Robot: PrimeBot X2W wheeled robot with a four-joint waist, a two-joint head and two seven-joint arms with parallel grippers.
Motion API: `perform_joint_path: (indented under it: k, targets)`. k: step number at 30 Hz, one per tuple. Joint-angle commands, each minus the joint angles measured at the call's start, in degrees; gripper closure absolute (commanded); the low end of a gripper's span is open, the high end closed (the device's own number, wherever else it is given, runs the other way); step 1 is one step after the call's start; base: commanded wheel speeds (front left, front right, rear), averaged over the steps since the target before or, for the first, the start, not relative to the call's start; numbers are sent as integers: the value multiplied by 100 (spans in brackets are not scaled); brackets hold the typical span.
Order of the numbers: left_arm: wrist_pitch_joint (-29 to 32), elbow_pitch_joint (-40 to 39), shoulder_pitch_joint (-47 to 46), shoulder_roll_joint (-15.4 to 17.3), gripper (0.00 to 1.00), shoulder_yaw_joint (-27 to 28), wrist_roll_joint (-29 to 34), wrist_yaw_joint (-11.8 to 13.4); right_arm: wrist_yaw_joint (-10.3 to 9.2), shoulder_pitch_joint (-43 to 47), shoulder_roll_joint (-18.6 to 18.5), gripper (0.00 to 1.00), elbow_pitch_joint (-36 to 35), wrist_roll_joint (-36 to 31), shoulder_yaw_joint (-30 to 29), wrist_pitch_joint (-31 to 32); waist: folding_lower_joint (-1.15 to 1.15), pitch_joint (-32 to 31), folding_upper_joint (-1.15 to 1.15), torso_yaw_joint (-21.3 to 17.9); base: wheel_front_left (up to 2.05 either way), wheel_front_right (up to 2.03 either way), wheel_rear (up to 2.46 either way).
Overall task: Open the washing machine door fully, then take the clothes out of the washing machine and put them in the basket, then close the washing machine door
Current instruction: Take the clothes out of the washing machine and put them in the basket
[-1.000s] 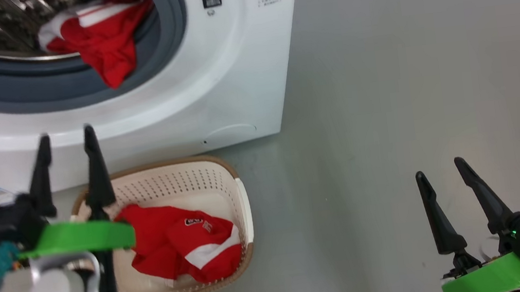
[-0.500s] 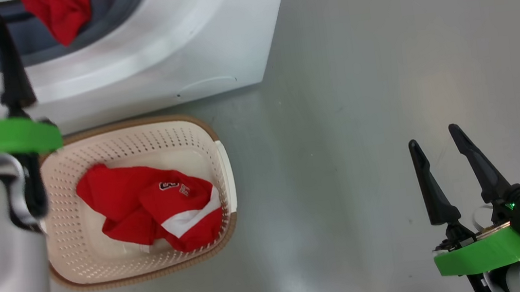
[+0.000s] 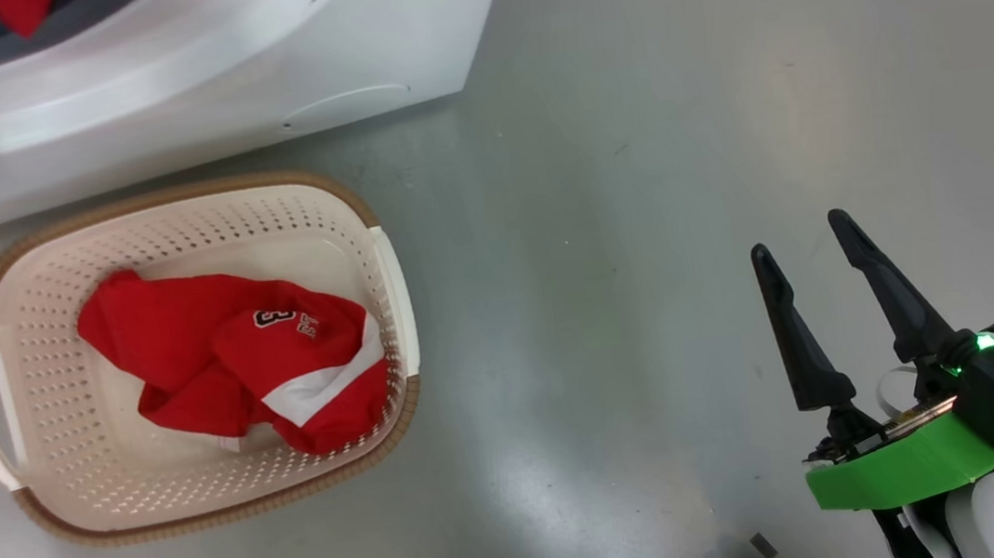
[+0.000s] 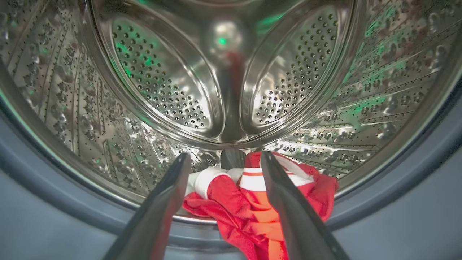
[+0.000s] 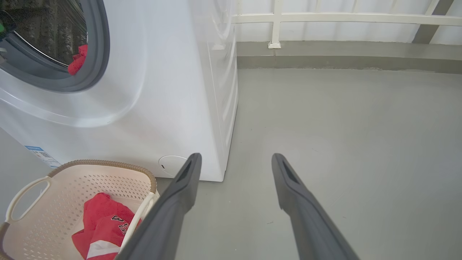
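My left fingers (image 4: 162, 209) are spread wide and hold nothing. They point into the round mouth of the washing machine (image 5: 155, 94). Red and white clothes (image 4: 234, 202) lie at the front edge of the shiny drum (image 4: 158, 79) and hang out over the grey rubber ring (image 5: 103, 54). Deeper in the drum there is lots of open room.

My right fingers (image 3: 799, 338) are spread wide too, with nothing in them. They are over the floor (image 3: 633, 160), well to the right of the washing machine.

The basket (image 3: 59, 460) sits on the floor just in front of the washing machine, near its right corner. A red top (image 3: 186, 342) lies in it, with a black and white 3 (image 3: 274, 317) on it.

The floor is smooth, grey and a bit shiny. A small blue label (image 5: 38, 153) sticks low on the washing machine's front, too small to read. A white rail (image 5: 343, 18) runs along the wall behind.
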Motion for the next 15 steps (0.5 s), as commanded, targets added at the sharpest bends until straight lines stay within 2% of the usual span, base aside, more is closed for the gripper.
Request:
perform_joint_path:
  k: [1, 10, 15]
  targets:
    - [28, -56, -111, 290, 0, 89, -52, -53, 36, 16, -67, 0, -99, 7, 146, -37, 0, 60, 0, -67, 0, 0, 0]
    - [905, 972, -979, 252, 0, 8, -333, -246, 36, -44, -67, 0, -67, -2, 264, -37, 0, 197, 0, -198, 0, 0, 0]
    - [1230, 1368, -1275, 299, 0, -129, -271, -208, 36, -92, -67, 0, -35, 18, 362, -37, 0, 239, 0, -294, 0, 0, 0]
